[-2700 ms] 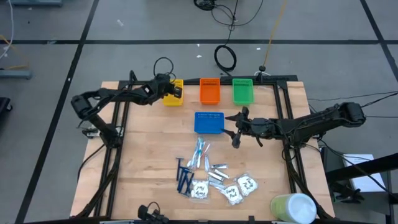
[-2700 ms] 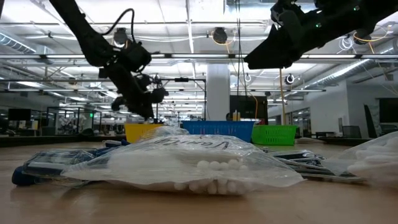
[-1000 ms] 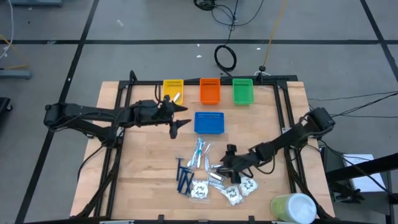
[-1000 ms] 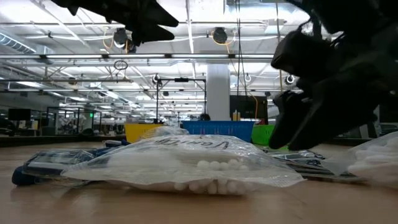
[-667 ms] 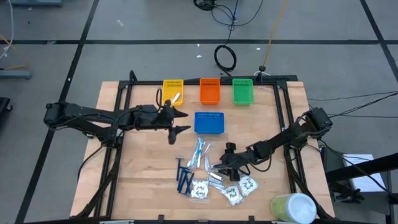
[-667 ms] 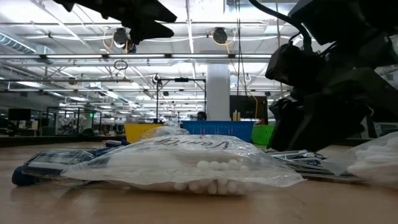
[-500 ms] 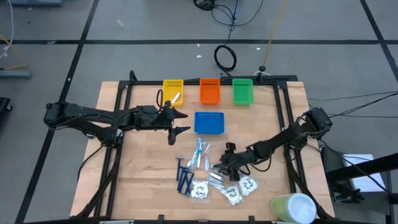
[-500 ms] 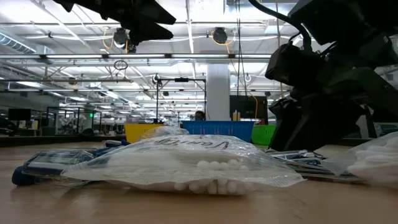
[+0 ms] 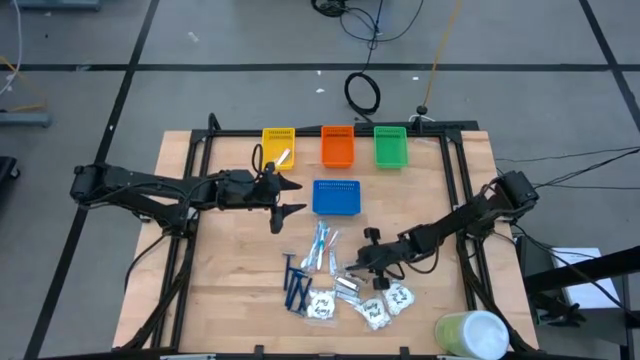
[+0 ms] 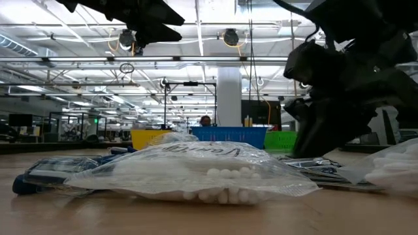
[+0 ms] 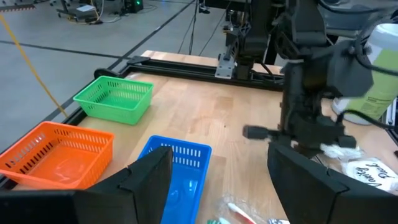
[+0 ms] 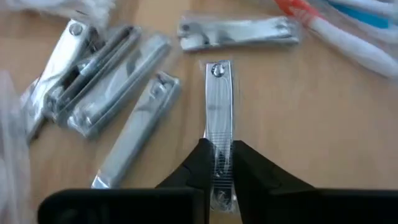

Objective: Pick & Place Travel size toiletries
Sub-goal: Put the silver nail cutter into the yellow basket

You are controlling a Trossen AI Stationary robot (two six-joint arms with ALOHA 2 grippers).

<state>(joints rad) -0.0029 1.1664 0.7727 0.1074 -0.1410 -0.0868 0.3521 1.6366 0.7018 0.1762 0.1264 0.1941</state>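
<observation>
1. Down among the toiletries, the right tool (image 12: 217, 163) pinches a silvery packet (image 12: 218, 109) that lies flat on the table (image 9: 240, 270).
2. More packets (image 12: 115, 71) lie just beside it.
3. Above bare wood beside the blue tray (image 9: 336, 197), the left tool (image 9: 287, 195) hangs wide open.
4. Beyond lies a bright ceiling-lit hall.

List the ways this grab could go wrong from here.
1. The right gripper is shut on only one end of the wrapped nail clipper, so it may swing or slip out when lifted.
2. More wrapped clippers lie close beside it and could get nudged.
3. The left gripper hovers open beside the blue tray; if the right arm carries toward the trays, the arms may crowd each other.
</observation>
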